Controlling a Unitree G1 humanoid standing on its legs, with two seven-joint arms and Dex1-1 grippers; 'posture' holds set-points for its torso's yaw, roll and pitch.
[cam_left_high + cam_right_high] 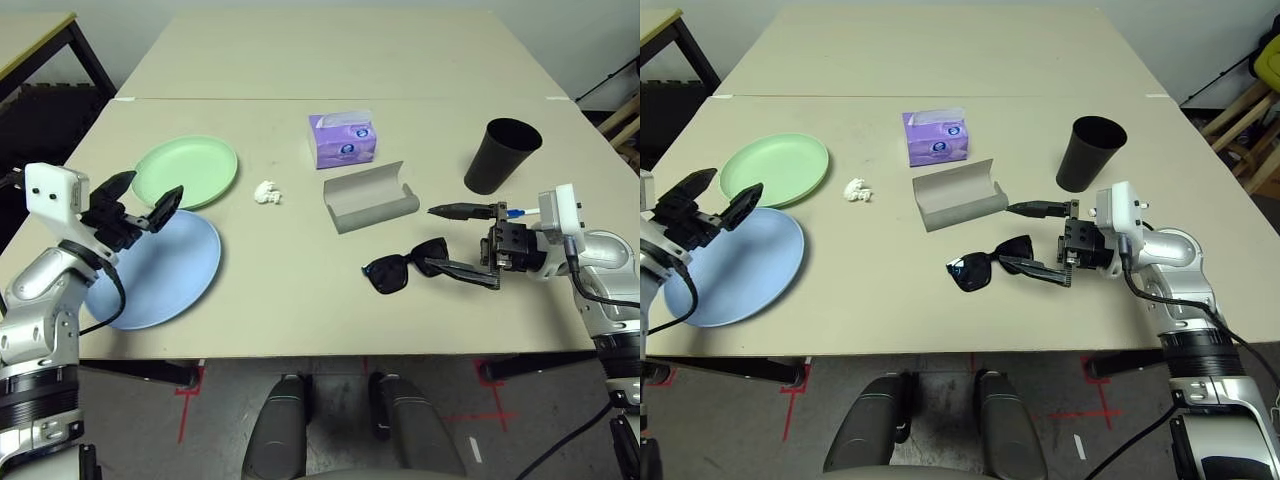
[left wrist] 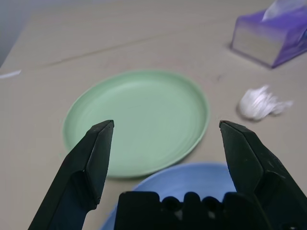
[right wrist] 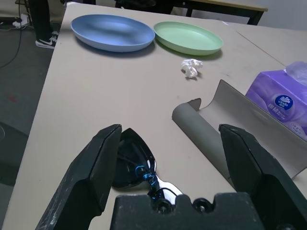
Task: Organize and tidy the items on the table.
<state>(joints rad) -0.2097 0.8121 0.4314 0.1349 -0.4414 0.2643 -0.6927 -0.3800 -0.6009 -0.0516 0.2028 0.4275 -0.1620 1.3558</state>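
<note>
Left eye view: large beige table [image 1: 300, 290] strewn with untidied items. Left gripper [image 1: 140, 203] hovering with black fingers spread wide and empty, above the near rim of the round pale green plate [image 1: 186, 170] where it meets the larger light blue plate [image 1: 165, 270]; green rim overlapping the blue one in the left wrist view, likely a line-up for stacking one plate on the other. Right gripper [image 1: 462, 240] level, pointing toward table centre, fingers also fully apart and holding nothing; lower finger just beside or touching a temple arm of the black plastic sunglasses [image 1: 405, 268], cannot tell which from the head views. Sunglasses lying near the front edge, lenses showing between the open fingers in the right wrist view. Grey oblong glasses case [image 1: 368, 200] lying open just behind the sunglasses, lid raised, seemingly ready to receive them. Purple cardboard tissue box [image 1: 342, 140] behind the case. Crumpled white tissue [image 1: 267, 192] between green plate and case, loose on the tabletop. Black tapered plastic cup [image 1: 502, 155] upright at the right, well apart from the plates. White pen with a blue cap [image 1: 512, 212] mostly hidden behind the right wrist, blue tip peeking out. Nothing yet put away; judged an early stage.
</note>
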